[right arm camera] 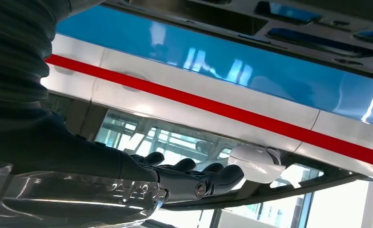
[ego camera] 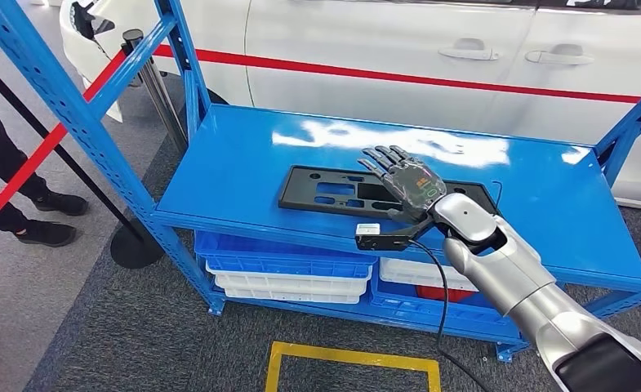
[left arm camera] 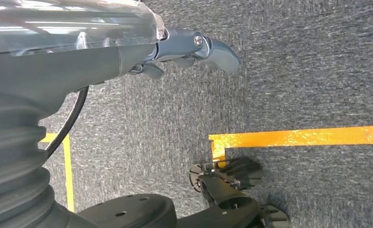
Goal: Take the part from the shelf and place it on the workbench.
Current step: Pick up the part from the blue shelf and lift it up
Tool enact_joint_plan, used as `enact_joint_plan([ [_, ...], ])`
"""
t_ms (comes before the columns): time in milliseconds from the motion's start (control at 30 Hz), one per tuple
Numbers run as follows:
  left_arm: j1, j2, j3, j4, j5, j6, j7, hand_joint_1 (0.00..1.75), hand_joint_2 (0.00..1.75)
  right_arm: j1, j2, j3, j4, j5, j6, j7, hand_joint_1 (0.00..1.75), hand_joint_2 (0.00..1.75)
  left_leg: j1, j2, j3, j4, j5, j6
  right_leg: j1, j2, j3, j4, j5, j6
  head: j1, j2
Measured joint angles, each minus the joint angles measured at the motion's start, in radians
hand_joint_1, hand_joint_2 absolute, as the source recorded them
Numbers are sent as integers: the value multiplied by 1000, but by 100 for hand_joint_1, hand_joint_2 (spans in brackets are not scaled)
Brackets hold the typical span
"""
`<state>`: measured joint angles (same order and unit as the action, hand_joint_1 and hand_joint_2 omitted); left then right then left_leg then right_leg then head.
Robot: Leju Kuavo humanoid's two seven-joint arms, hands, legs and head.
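Note:
The part [ego camera: 304, 196] is a flat black plate with several cutouts, lying on the top deck of the blue shelf [ego camera: 243, 163] near its front edge. My right hand [ego camera: 402, 181] hovers over the part's right half with its fingers stretched out and apart, holding nothing. In the right wrist view the dark fingers [right arm camera: 194, 178] reach forward, with the part [right arm camera: 270, 14] and the glossy blue deck [right arm camera: 222, 66] beyond them. My left hand [left arm camera: 194, 50] hangs at my side over grey carpet and holds nothing.
A white car [ego camera: 398, 49] behind a red barrier belt stands close behind the shelf. Blue and white bins [ego camera: 284, 269] fill the lower level. At the left are a stanchion [ego camera: 137, 237] with a red belt and a person's legs [ego camera: 23, 212]. Yellow floor tape [ego camera: 349, 359] lies in front.

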<state>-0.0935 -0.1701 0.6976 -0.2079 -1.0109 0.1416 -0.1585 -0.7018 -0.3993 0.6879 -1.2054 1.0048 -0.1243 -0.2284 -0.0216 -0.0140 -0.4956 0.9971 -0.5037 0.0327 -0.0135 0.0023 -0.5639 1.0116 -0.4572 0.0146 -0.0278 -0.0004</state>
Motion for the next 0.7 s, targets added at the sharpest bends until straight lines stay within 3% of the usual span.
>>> enact_joint_plan([
  [267,1,2,4,0,0,1,-7,0,175,51,-49,-7,-77,0,-13,-5,0,175,0,0,0,0,0,0,0,0,0,0,0,0,0,0],
  [700,2,4,13,0,1,4,-6,0,175,72,-47,-5,-105,37,-9,-18,0,175,0,0,-1,0,0,1,0,0,0,0,0,1,0,0],
])
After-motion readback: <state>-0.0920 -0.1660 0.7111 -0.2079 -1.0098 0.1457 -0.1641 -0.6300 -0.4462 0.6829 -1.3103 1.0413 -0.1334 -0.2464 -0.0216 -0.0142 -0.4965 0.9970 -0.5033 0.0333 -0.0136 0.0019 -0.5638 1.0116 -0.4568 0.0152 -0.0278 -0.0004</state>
